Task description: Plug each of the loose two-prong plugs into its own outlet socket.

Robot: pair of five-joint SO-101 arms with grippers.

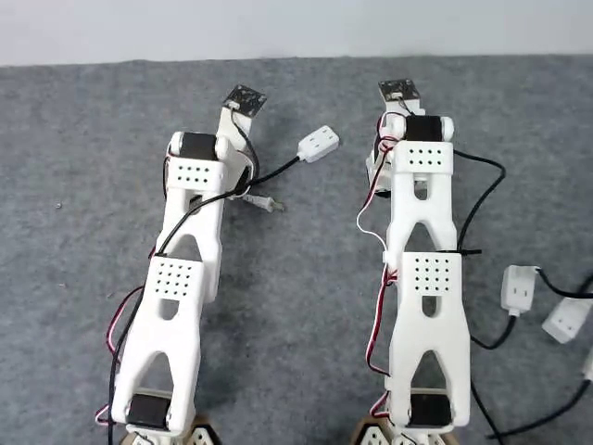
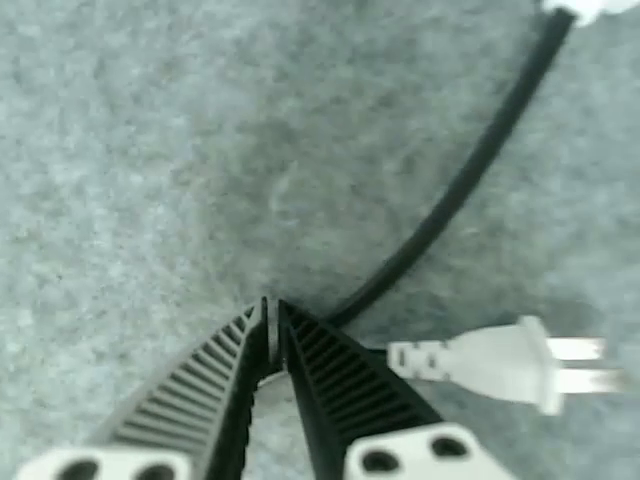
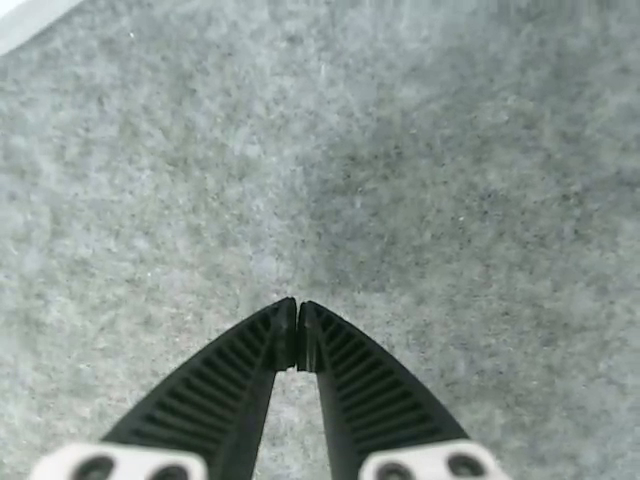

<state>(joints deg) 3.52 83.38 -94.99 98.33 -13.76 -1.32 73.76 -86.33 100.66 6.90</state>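
Note:
A white two-prong plug [image 2: 490, 362] lies on the grey carpet just beside my left gripper [image 2: 270, 312], which is shut and holds nothing. In the high view the same plug [image 1: 266, 203] rests beside the left arm [image 1: 190, 232]. A black cord [image 2: 450, 200] runs past the shut tips up to a white outlet socket [image 1: 318, 143] between the two arms. My right gripper [image 3: 297, 310] is shut over bare carpet with nothing in it. Two more white sockets [image 1: 517, 287] [image 1: 566, 321] on black cords lie to the right of the right arm [image 1: 422, 241].
Grey carpet [image 1: 306, 315] covers the whole table. Black cords [image 1: 482, 185] loop around the right arm's base and out to the right edge. Free carpet lies at the far left and between the arms' bases.

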